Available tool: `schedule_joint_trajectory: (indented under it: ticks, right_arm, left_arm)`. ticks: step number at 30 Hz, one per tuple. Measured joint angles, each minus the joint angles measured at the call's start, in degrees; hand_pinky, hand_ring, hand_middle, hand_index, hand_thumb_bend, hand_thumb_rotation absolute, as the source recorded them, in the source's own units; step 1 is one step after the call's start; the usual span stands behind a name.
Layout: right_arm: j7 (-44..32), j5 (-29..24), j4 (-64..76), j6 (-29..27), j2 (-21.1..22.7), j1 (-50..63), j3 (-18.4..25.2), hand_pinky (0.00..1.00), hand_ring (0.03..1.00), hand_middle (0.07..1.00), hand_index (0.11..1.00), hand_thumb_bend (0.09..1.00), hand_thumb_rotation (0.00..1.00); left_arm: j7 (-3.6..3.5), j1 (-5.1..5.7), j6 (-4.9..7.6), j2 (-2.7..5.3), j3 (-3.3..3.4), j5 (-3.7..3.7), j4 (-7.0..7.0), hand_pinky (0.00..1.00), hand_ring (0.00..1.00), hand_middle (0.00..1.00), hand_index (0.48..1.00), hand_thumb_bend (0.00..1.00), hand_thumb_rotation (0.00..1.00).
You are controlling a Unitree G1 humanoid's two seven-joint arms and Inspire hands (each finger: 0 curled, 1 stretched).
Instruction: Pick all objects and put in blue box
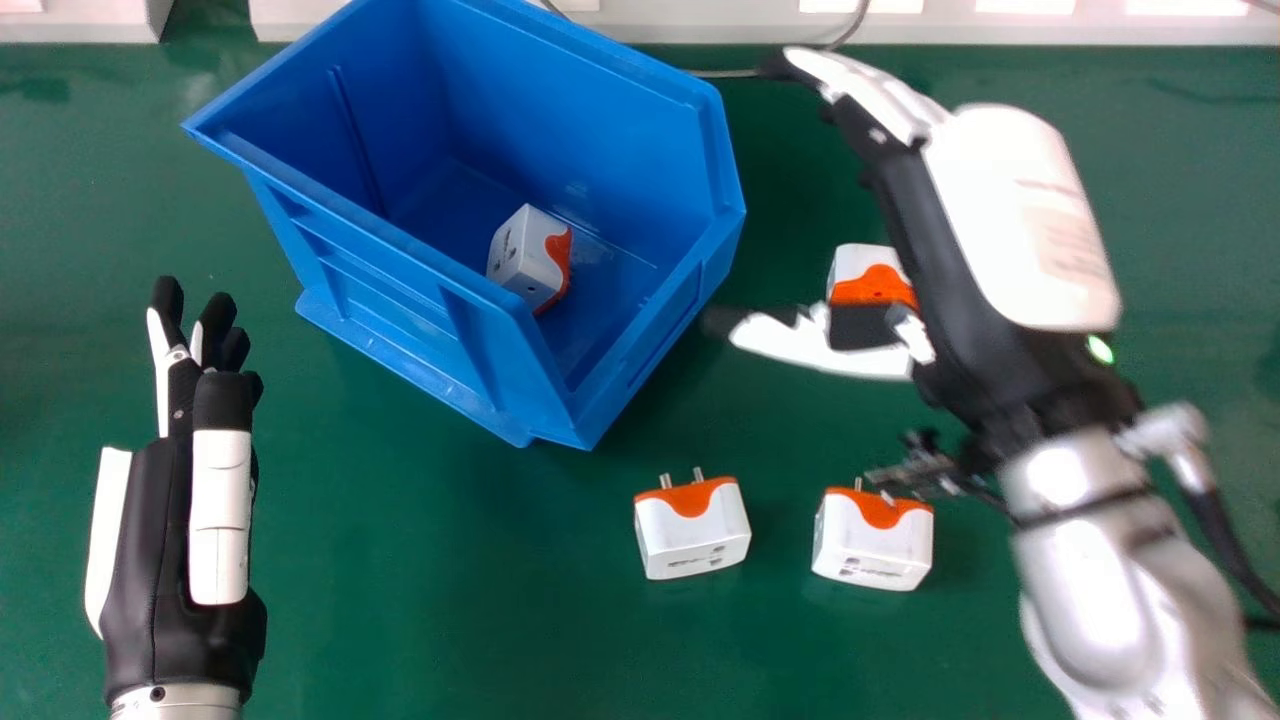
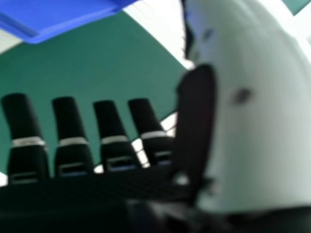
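- One plug adapter [image 1: 522, 252] is already boxed, next pick's probably being lined up
- Right hand [image 1: 1020, 220] open, nothing gripped; left hand [image 1: 160, 560] open too
- Half-hidden adapter [image 1: 868, 280] should be pinched next imo

A green tabletop [image 1: 400, 620] spreads across the head view, marked by darker smudges near its far left. Beyond it runs a pale, off-white strip [image 1: 700, 22], broken by 1 dark green gap towards the left. On its right half, 3 bright, faintly pink rectangles sit at the top edge. A thin grey cable [image 1: 852, 30] crosses it onto the green.
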State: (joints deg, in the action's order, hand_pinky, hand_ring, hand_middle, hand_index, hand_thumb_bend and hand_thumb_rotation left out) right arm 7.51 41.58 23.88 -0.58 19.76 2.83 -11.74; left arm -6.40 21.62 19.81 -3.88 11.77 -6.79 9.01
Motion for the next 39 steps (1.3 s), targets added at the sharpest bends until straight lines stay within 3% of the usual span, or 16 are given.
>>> schedule_joint_trajectory:
  ticks: [5,9,14,24,28,32,34,39]
  right_arm:
    - [-0.5,-1.0,0.7,-1.4,1.1,7.2,3.0,0.61,0.760,0.813,0.800,0.578,0.31]
    - [-0.4,-0.5,-0.7,-3.1,1.7,10.6,3.4,0.63,0.761,0.807,0.796,0.595,0.30]
    - [-0.2,-0.5,-4.3,-6.1,2.9,13.1,4.1,0.64,0.765,0.810,0.795,0.600,0.31]
    - [1.6,0.1,-13.8,-11.6,5.2,14.0,4.4,0.66,0.773,0.815,0.798,0.618,0.42]
    - [2.7,1.7,-17.8,-12.4,5.4,13.3,4.0,0.68,0.799,0.834,0.806,0.636,0.45]
    - [3.8,4.4,-22.3,-12.6,5.9,11.4,2.8,0.72,0.848,0.877,0.848,0.627,0.51]
    - [3.8,6.0,-24.0,-12.2,6.2,10.4,2.4,0.74,0.868,0.893,0.863,0.624,0.50]
    - [3.9,7.3,-28.0,-11.1,6.9,7.5,1.3,0.76,0.880,0.908,0.874,0.610,0.48]
  left_arm:
    - [-0.02,-0.10,0.05,-0.11,0.06,0.01,-0.19,1.00,1.00,1.00,1.000,0.89,0.99]
    - [-0.39,-0.35,0.06,-0.72,0.09,0.02,-0.46,1.00,1.00,1.00,1.000,0.88,1.00]
    - [-0.56,-0.50,0.08,-0.91,0.19,-0.03,-0.58,1.00,1.00,1.00,1.000,0.88,0.99]
    - [-0.74,-0.58,0.25,-1.15,0.26,0.03,-0.58,1.00,1.00,1.00,1.000,0.88,1.00]
    - [-0.70,-0.61,0.25,-1.14,0.34,0.03,-0.56,1.00,1.00,1.00,1.000,0.89,1.00]
    - [-0.13,-0.59,0.23,-1.14,0.43,0.14,-0.50,1.00,1.00,1.00,1.000,0.89,1.00]
    - [0.18,-0.54,0.21,-1.15,0.52,0.13,-0.46,1.00,1.00,1.00,1.000,0.89,1.00]
    - [0.16,-0.52,0.20,-1.22,0.55,0.11,-0.40,1.00,1.00,1.00,1.000,0.88,1.00]
